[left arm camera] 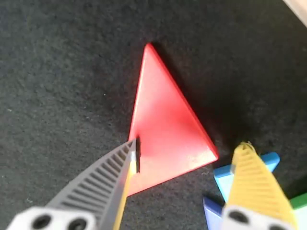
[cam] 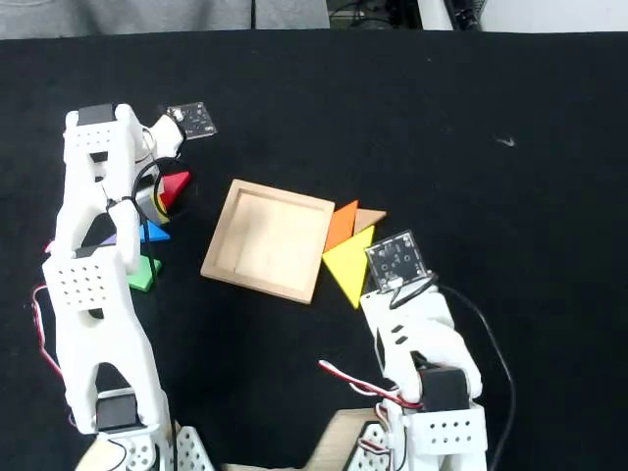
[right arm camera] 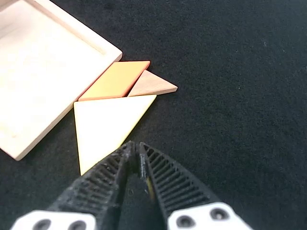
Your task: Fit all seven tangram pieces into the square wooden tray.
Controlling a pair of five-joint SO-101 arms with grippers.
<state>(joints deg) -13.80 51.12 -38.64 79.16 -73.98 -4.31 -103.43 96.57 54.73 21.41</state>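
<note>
The left claw is being held open over the red triangle, which is lying flat on the black worktop, well apart from the tray to its right. The grey finger is being rested against one edge of the triangle, and the yellow finger is being held just beside the far corner of that piece. A blue piece and a green piece are lying near that triangle, beside the same arm.

The right claw is being held closed, with nothing gripped, its tips being kept at the edge of the yellow triangle. That triangle is lying on the worktop, one corner touching the tray's side. An orange piece is lying against the tray and the yellow triangle, and a tan triangle is touching the orange piece. These three are lying outside the tray.
</note>
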